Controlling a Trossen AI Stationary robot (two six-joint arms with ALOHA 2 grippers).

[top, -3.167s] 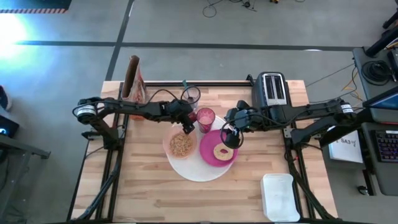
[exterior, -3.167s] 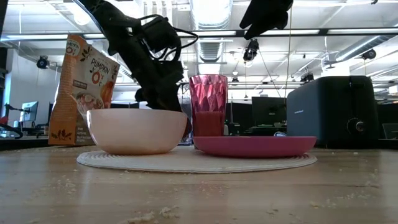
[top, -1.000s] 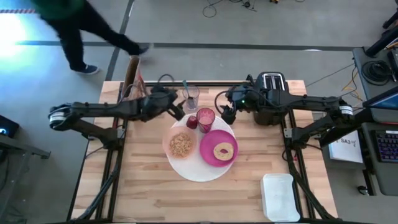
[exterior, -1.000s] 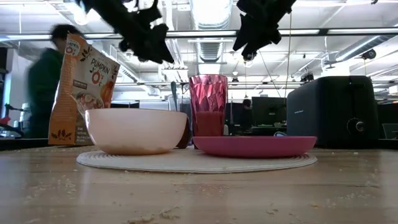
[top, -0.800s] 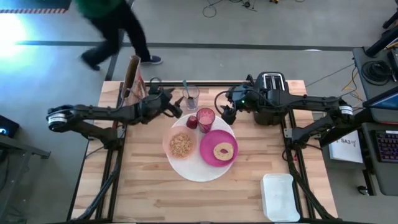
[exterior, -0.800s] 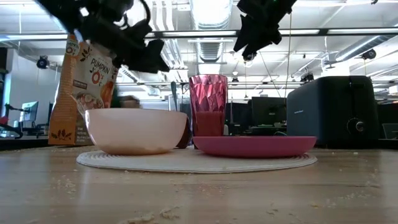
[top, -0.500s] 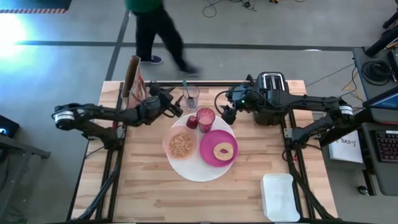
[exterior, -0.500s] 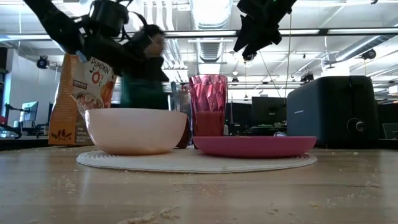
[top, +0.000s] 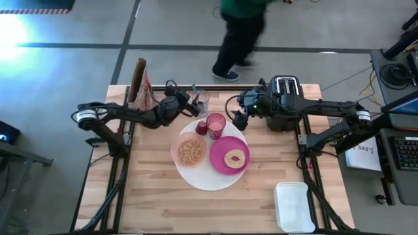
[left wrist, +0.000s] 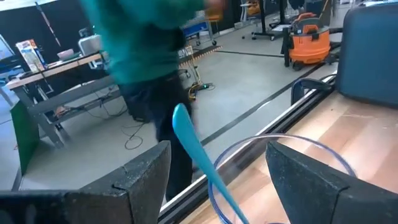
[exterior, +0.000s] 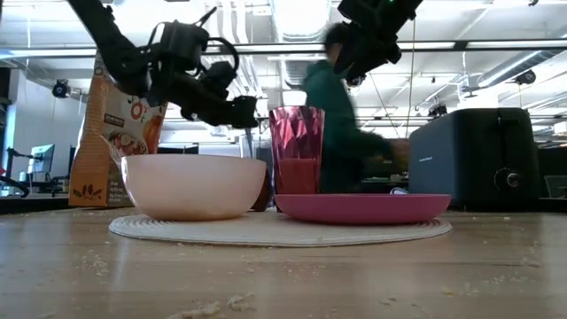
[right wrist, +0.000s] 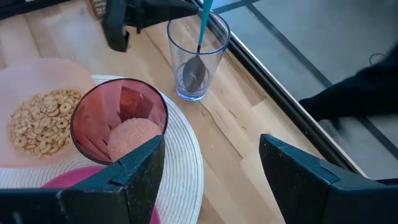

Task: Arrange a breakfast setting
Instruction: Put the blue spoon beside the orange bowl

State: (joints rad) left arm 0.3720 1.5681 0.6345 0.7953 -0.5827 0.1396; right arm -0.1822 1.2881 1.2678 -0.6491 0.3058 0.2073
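My left gripper (top: 189,102) spread wide beside the clear glass (top: 201,102), teal-handled spoon (left wrist: 200,158) standing in that glass behind the white placemat (top: 196,173), my right gripper (top: 238,121) spread open above the pink cup (top: 216,123)

One camera hangs overhead, looking straight down on the whole table (top: 157,196) and both arms. Another sits at table-top level, close to the white placemat (exterior: 279,230), facing level across into the room. The left wrist camera looks out between its own fingers, right up against the clear glass (left wrist: 298,168), toward the floor beyond. The right wrist camera looks down from nearby, with the same glass (right wrist: 198,59) at about 1 to 2 o'clock of the pink cup (right wrist: 119,121).
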